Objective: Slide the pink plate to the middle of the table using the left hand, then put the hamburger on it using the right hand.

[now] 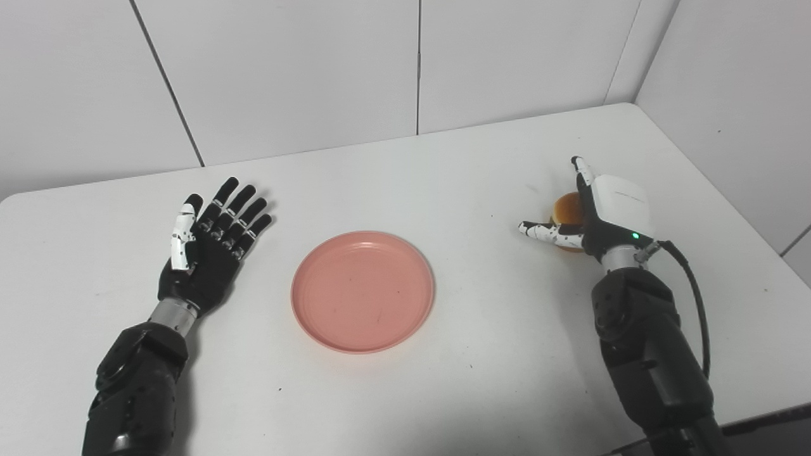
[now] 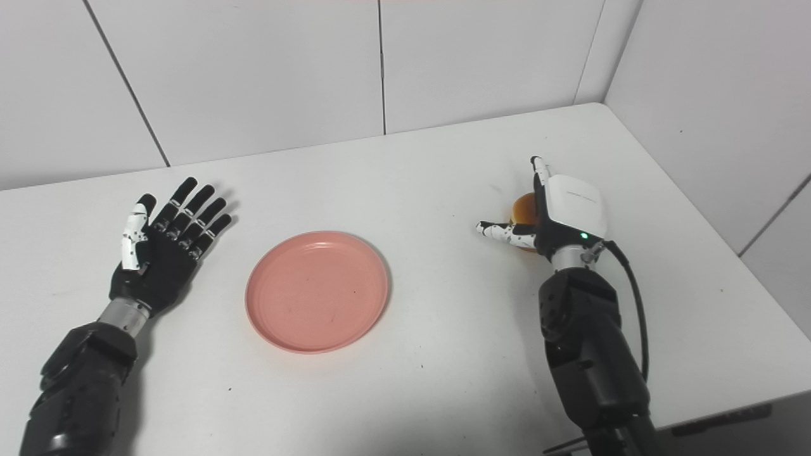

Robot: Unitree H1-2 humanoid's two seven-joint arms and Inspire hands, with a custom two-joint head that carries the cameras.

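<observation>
At bench centre: pink plate (image 1: 362, 291), empty, lying flat.
Left hand (image 1: 206, 253): fingers spread, nothing held, resting beside the plate.
Right hand (image 1: 599, 215): fingers apart, thumb extended plateward; closure not confirmed.
Hamburger (image 1: 568, 209): on the bench, mostly hidden behind the right palm, well apart from the plate.

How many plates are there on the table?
1. The round pink plastic plate lies near the middle of the white table, between the two hands. Nothing appears to hide another.
</observation>
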